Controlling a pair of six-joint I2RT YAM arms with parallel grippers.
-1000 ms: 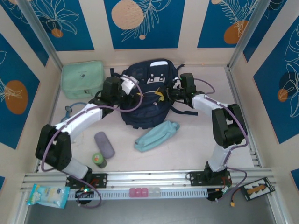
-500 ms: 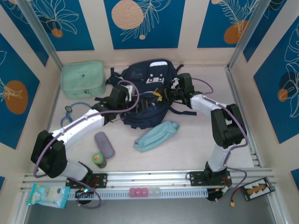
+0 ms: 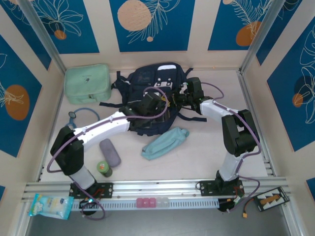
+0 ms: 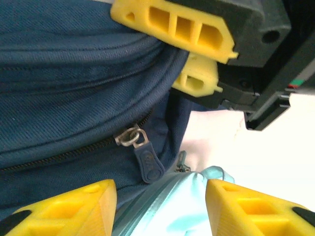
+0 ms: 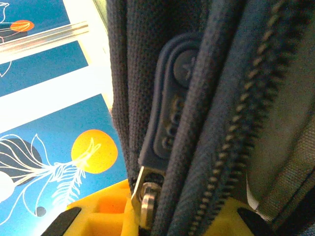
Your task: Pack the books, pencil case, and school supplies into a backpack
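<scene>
Left wrist: my left end effector (image 4: 161,196) is open astride the zipper pull (image 4: 147,160). The right end effector (image 4: 199,51) is clamped on the backpack (image 3: 157,78), far side of the counter (image 3: 206,147). Risk: closing low, I snag the pencil case (image 4: 172,216) and miss the pull.

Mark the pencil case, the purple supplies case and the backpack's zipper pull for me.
pencil case (image 3: 165,142), top view, middle of the light-blue pouch.
purple supplies case (image 3: 110,152), top view, centre of its body.
backpack zipper pull (image 4: 149,163), left wrist view, its dark blue tab.
</scene>
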